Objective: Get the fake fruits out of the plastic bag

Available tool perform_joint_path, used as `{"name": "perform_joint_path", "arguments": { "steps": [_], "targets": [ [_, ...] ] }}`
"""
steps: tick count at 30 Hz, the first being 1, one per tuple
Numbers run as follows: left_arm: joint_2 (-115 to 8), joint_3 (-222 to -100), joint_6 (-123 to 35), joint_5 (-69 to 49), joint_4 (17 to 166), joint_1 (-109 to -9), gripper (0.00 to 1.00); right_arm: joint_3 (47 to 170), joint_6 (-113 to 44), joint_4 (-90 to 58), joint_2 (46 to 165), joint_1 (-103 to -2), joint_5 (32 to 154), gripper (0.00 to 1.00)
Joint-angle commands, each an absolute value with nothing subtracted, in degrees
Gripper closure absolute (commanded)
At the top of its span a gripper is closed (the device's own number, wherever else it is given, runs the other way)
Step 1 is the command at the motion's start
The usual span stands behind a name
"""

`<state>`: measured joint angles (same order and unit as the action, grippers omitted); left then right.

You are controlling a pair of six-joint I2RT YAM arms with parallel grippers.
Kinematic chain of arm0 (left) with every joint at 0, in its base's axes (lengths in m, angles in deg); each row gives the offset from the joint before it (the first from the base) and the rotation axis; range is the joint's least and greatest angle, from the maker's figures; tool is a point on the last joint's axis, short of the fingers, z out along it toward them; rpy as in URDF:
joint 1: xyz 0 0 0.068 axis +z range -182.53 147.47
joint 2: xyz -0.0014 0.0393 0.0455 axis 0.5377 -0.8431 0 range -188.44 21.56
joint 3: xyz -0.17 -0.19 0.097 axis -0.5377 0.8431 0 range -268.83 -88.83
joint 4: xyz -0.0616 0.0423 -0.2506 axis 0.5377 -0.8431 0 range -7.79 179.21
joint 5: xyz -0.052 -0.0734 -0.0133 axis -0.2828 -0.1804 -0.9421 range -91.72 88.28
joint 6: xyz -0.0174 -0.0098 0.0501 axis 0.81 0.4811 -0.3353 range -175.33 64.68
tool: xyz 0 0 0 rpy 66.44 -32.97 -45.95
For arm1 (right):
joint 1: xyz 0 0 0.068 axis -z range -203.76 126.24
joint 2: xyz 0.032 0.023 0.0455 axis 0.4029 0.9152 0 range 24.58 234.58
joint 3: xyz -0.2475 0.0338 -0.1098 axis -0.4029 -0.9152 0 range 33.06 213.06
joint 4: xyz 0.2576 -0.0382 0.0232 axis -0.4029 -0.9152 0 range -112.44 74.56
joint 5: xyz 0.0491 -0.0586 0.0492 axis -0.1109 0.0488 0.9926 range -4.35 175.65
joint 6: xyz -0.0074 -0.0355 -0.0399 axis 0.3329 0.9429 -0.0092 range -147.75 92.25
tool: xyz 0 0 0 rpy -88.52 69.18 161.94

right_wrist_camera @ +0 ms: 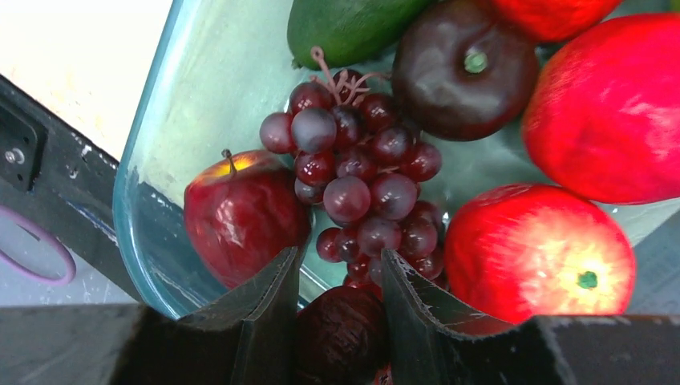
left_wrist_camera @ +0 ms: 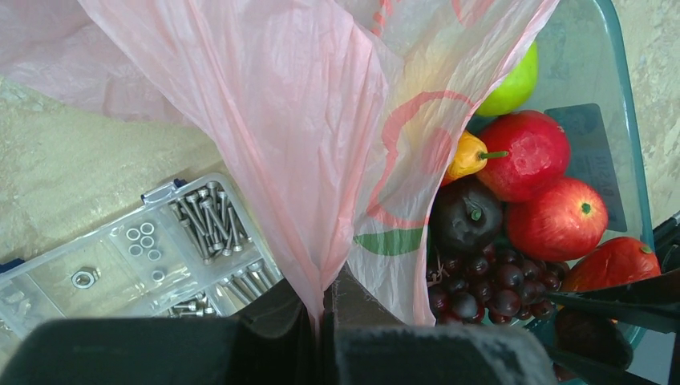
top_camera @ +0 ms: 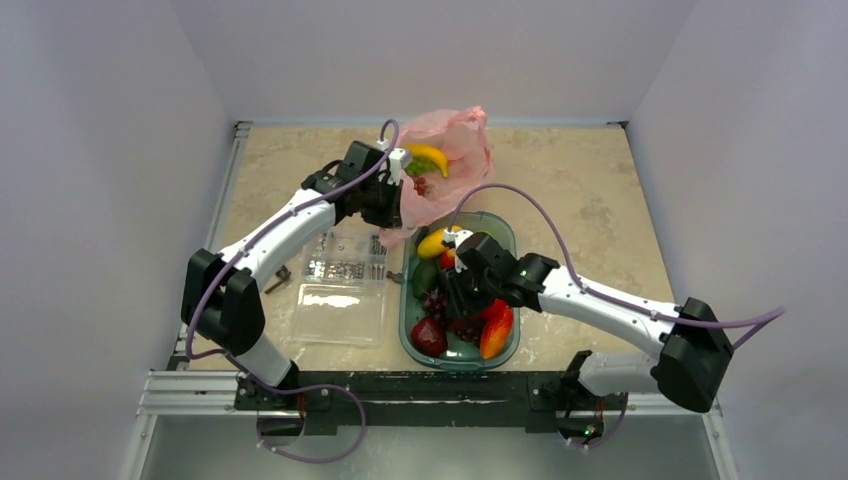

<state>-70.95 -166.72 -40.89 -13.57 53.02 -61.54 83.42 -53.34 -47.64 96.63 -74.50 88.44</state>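
Left arm (top_camera: 290, 225): reaching forward, elbow bending, wrist turning rightward.
Left end effector (left_wrist_camera: 321, 298): pinching a fold of the plastic bag (left_wrist_camera: 305, 120), jaws pressing together.
Right arm (top_camera: 600, 300): stretching leftward, wrist tilting down.
Right end effector (right_wrist_camera: 338, 266): clasping a dark round fruit (right_wrist_camera: 341, 341) between its fingers.

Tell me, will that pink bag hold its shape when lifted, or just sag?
Probably sag: the plastic bag looks thin and see-through, hanging in long folds from where the left gripper pinches it. It likely weighs little itself, but the banana inside could shift and tug it.
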Motion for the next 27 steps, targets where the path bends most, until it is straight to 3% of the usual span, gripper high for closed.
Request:
{"name": "perform_joint_path", "arguments": {
  "steps": [1, 7, 17, 19, 23, 27],
  "targets": [
    [-71.0, -167.34, -39.94, -15.18, 53.92, -61.61, 1.0, 81.75, -55.35, -44.21, 97.69, -77.18, 89.65, 0.87],
    [-70.97, -167.38, -39.86, -15.44, 53.93, -61.59, 1.0, 80.34, -55.54, -43.57, 97.85, -78.17, 89.36, 0.63],
    [-71.06, -167.4, -40.03, -15.43, 53.89, -61.57, 1.0, 81.58, -51.73, -43.9, 94.29, -78.17, 89.95, 0.35],
    [-71.09, -167.49, -40.03, -15.38, 53.91, -61.58, 1.0, 82.23, -51.14, -43.51, 93.58, -78.17, 89.09, 0.36],
    [-71.21, -167.49, -40.26, -14.98, 53.82, -61.59, 1.0, 85.51, -51.91, -41.04, 93.01, -78.1, 85.95, 0.54],
    [-71.17, -167.54, -40.47, -14.17, 53.67, -61.55, 1.0, 92.55, -49.5, -40.28, 96.59, -77.89, 77.51, 0.56]
  ]
}}
